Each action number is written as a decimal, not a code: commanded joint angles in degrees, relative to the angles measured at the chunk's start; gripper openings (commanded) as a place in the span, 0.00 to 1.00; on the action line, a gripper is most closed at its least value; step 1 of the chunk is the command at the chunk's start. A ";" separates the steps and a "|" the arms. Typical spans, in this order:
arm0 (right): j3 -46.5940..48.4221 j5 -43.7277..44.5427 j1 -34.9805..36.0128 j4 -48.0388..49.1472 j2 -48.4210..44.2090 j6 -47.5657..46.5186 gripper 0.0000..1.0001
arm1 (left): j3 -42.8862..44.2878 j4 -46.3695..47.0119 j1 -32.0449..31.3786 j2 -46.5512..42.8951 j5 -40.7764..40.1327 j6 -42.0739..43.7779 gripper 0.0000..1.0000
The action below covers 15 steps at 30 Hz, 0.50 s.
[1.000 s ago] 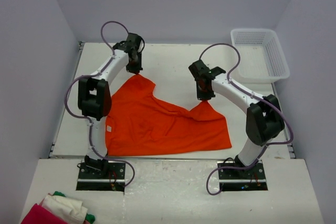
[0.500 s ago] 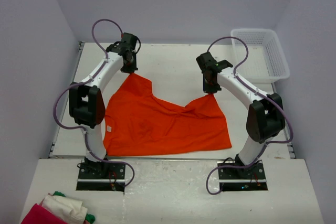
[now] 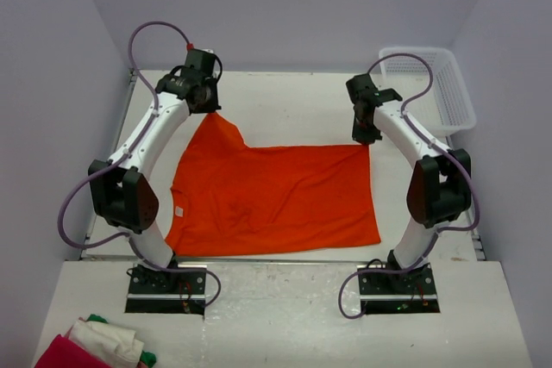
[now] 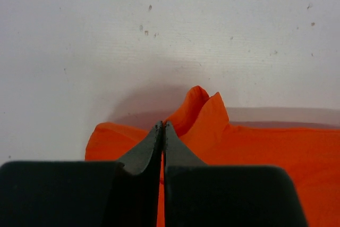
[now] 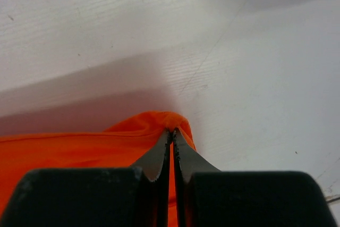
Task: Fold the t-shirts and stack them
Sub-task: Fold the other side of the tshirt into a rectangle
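The orange t-shirt [image 3: 276, 196] lies spread on the table [image 3: 285, 101], left of and nearer than the white basket [image 3: 457, 96]. The left gripper [image 3: 211, 109] is clamped on its far corner away from the basket. The right gripper [image 3: 364, 137] pinches the corner nearest the basket.

Surface and material findings, bench and contents.
The t-shirt [image 3: 272, 200] was thin orange cloth, matt and softly creased. The table [image 3: 293, 109] was white and matt, finely ribbed and lightly speckled in the wrist views. The basket [image 3: 454, 90] at the far right corner was white latticed plastic. The left gripper [image 4: 163, 127] and right gripper [image 5: 171, 131] had dark, matt, faintly grainy fingers. The arm shells [image 3: 155, 131] looked like smooth white plastic. The cloth pile [image 3: 95, 346] at the near left corner was soft fabric.
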 commanded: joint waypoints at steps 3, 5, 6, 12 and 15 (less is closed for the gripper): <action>3.39 0.24 -1.11 -0.44 0.88 -1.26 0.00 | -0.27 1.83 -1.04 -3.70 -0.21 0.87 0.00; 3.83 0.41 -1.29 -0.44 1.85 -1.26 0.00 | -0.62 2.00 -1.13 -4.49 -0.04 1.22 0.00; 4.26 0.32 -1.46 -0.44 2.20 -1.26 0.00 | -0.71 2.00 -1.22 -4.67 -0.21 1.22 0.00; 5.32 0.23 -2.25 -0.18 3.61 -1.18 0.00 | -1.41 2.00 -1.48 -6.25 -1.53 1.49 0.00; 5.67 -0.11 -2.61 -0.18 4.31 -1.35 0.00 | -1.59 1.92 -1.57 -6.78 -1.88 1.49 0.00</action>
